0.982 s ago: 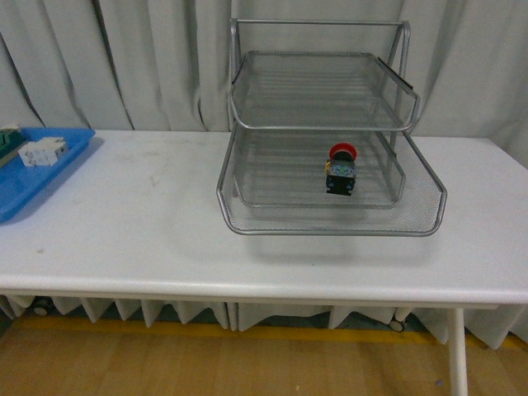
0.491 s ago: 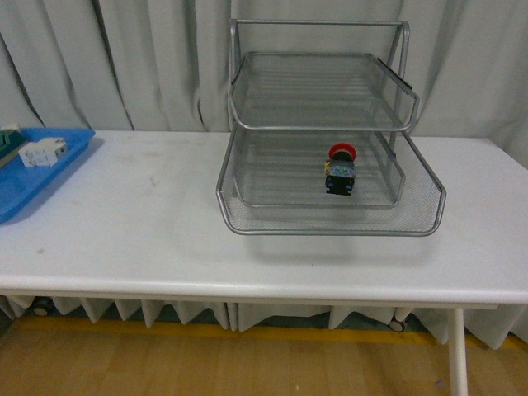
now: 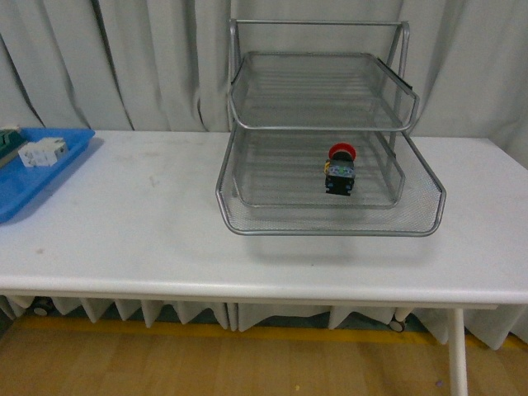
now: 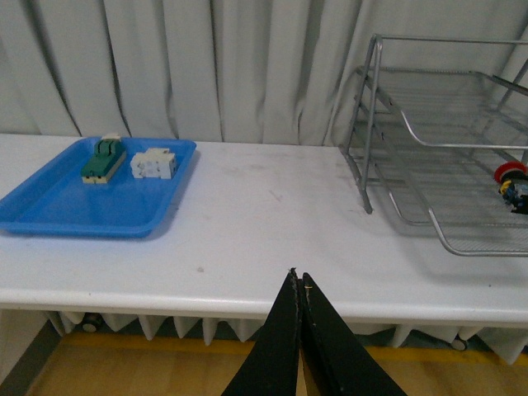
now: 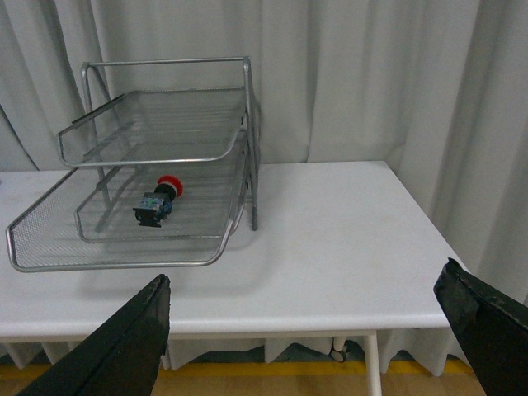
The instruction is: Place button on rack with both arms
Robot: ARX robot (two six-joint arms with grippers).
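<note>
Nothing has shifted since the earlier front views. Neither arm shows there, and the small push-button with a red mushroom cap and dark blocky body (image 3: 341,173) lies where it did, right of centre in the frame. It sits inside the large silver two-tier wire-mesh rack (image 3: 330,232) on the white table (image 3: 148,223). It rests on the shelf below the top one.

At the far left, the flat blue plastic tray (image 3: 33,190) is cut off by the frame edge. It holds a white blocky component (image 3: 43,153) and a barely visible green one (image 3: 8,139).

Your left gripper (image 4: 299,279) has its jaws pressed together on nothing. Your right gripper (image 5: 305,274) has its jaws spread wide and empty, well apart from the rack. In the left wrist view the button is cropped by the frame edge.
</note>
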